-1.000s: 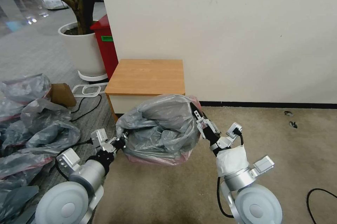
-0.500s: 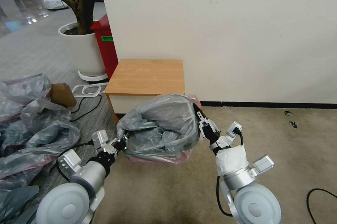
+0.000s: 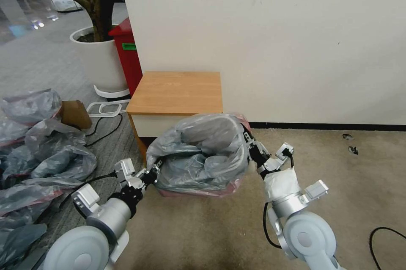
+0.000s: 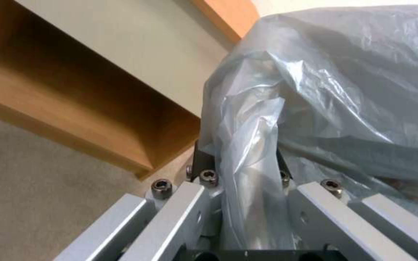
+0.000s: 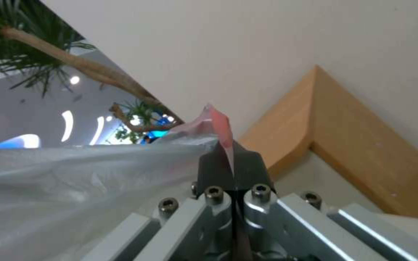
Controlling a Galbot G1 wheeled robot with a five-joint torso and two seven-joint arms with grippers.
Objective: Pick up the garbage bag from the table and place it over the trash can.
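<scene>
Bag (image 3: 203, 155): grey, ballooned, held off the floor in front of the table (image 3: 177, 92), pink rim hanging below.
Left gripper (image 3: 153, 171): clamped on the bag's left edge; film bunched between its fingers (image 4: 204, 159).
Right gripper (image 3: 250, 145): pinching the bag's right pink rim.
Heap (image 3: 38, 147): spare bags, floor, far left.

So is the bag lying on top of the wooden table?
No, the garbage bag hangs in front of the table, held between the left gripper and right gripper.
</scene>
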